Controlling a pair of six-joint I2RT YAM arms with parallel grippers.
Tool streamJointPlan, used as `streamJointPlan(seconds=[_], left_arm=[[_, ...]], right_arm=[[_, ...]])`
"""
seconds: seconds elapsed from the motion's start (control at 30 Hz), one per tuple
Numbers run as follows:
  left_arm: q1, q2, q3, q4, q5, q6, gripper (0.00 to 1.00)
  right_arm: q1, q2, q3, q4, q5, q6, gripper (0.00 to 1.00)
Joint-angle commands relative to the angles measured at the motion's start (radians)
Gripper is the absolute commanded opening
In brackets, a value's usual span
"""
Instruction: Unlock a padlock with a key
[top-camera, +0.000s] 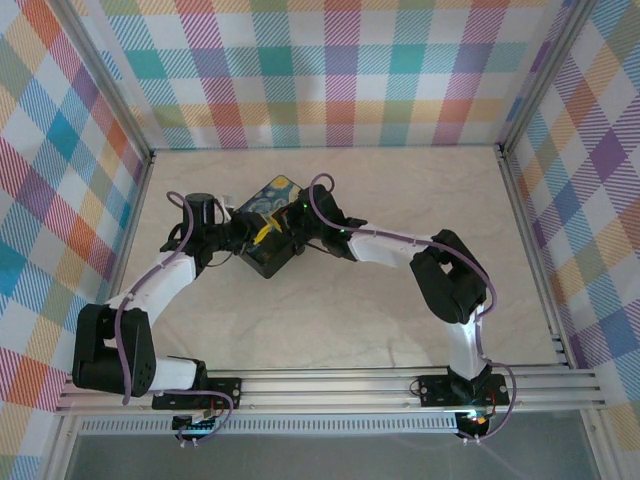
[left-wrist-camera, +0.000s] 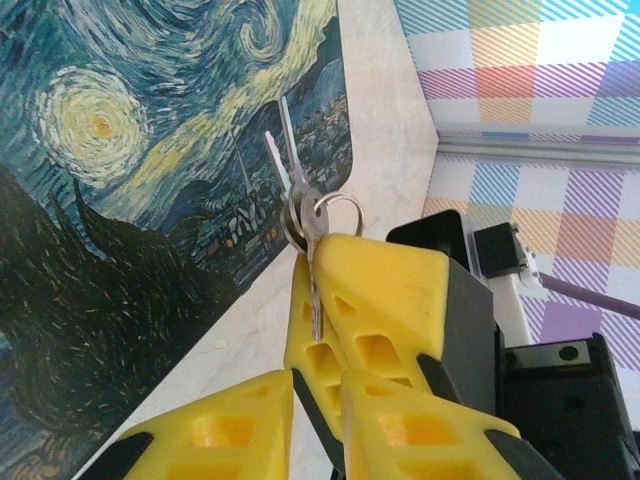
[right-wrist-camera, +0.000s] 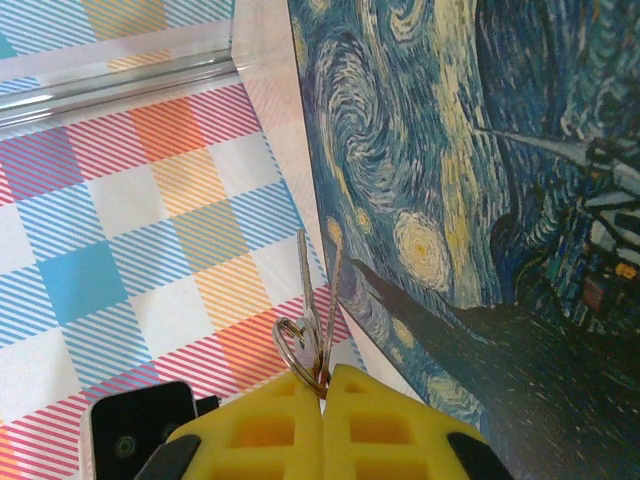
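Observation:
My right gripper is shut on a ring of slim silvery keys. Two blades of the key stick up out of its yellow fingertips beside the wire ring. In the left wrist view the same key pokes up over the painted lid, and a third blade hangs down between the right gripper's fingers. My left gripper sits just below them, jaws a narrow gap apart around the lower edge of the right gripper's finger. Both grippers meet at the black box. The padlock is hidden.
The box with the starry-night lid lies on the beige table, towards the back left. Plaid walls and aluminium rails enclose the table. Open tabletop lies in front of and to the right of the box.

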Motion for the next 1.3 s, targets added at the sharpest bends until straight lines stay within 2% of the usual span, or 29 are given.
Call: streamJointPlan(seconds=[0.0, 0.43, 0.97, 1.1, 1.2, 1.27], left_arm=[[-0.006, 0.020, 0.016, 0.039, -0.011, -0.008, 0.19], [0.020, 0.034, 0.027, 0.079, -0.010, -0.014, 0.18], [0.038, 0.025, 0.033, 0.086, -0.022, 0.025, 0.00], [0.039, 0.006, 0.068, 0.001, -0.023, 0.146, 0.00], [0.041, -0.024, 0.108, -0.146, -0.048, 0.271, 0.00], [0.046, -0.030, 0.111, -0.170, -0.031, 0.298, 0.00]], right_arm=[[0.010, -0.005, -0.011, 0.064, -0.022, 0.041, 0.00], [0.039, -0.016, -0.029, 0.102, -0.054, 0.058, 0.00], [0.060, -0.014, -0.056, 0.165, -0.082, 0.113, 0.00], [0.062, -0.045, -0.095, 0.138, -0.058, 0.091, 0.02], [0.056, -0.084, -0.132, 0.064, -0.006, 0.031, 0.11], [0.048, -0.104, -0.156, 0.039, 0.016, 0.000, 0.17]])
